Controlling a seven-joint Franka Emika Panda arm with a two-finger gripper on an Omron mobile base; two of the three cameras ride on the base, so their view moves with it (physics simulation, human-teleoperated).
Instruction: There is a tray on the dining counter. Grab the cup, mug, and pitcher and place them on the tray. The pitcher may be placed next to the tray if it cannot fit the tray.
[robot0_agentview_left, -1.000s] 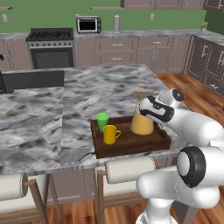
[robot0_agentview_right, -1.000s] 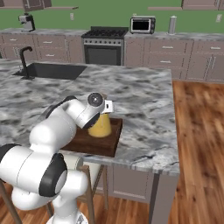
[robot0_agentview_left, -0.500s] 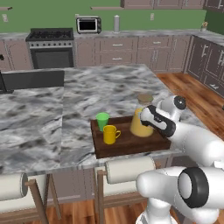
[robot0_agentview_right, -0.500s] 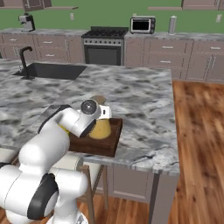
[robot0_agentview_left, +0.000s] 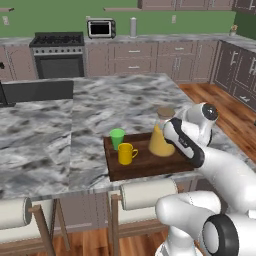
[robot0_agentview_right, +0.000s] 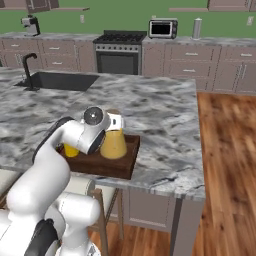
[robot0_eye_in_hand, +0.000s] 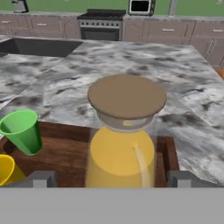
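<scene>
Pitcher (robot0_eye_in_hand: 121, 144) stood upright on the tray (robot0_agentview_left: 150, 165), directly ahead of the tool (robot0_eye_in_hand: 111, 179), between its spread fingertips (robot0_eye_in_hand: 41, 179); no contact seen. Cup (robot0_eye_in_hand: 22, 131) and mug (robot0_eye_in_hand: 6, 169) sat left of it. Glass with liquid: likely heavy, slippery, breakable; best gripped low on the body. No legible writing.

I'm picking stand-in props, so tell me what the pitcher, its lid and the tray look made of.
Pitcher: clear, smooth glass by the look; the orange-yellow liquid shows through its wall. Lid: matte brown, likely cork. Tray: dark brown with a faint grain, apparently wood.
</scene>
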